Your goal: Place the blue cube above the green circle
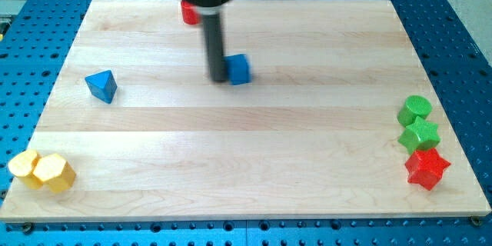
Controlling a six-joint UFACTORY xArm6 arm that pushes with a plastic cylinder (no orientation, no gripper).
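Note:
The blue cube [240, 68] sits in the upper middle of the wooden board [246, 154]. My tip [217, 81] is at the cube's left side, touching or almost touching it. The green circle [416, 109] lies near the view's right edge, well to the right of and below the cube.
A green star-like block [420, 134] sits just below the green circle, with a red star [427, 168] below that. A blue triangle [101, 85] lies at the left. Two yellow blocks [42, 171] sit at the bottom left. A red block [189, 12] is partly hidden behind the rod at the top.

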